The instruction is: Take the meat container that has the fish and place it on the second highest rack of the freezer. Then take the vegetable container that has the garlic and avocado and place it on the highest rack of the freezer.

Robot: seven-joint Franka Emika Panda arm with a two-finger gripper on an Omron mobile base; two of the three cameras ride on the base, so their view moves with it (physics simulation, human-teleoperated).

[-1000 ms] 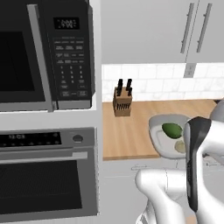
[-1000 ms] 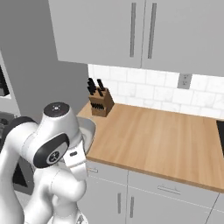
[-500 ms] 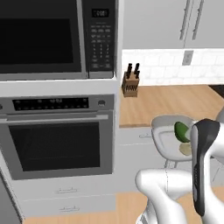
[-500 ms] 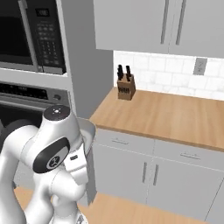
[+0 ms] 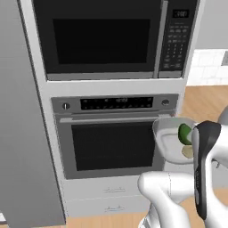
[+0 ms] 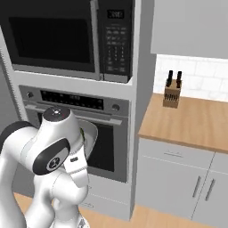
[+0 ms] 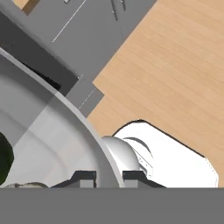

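The vegetable container looks like smooth pale-grey plastic; the avocado is glossy green. The oven door is dark glass, the countertop matt wood.

No text can be read with certainty. The microwave has a small lit display at the top of its control panel, with pale digits too blurred to make out, and the keypad below it carries pale marks too small to read. The oven has a dark strip across its front with faint light markings, also illegible.
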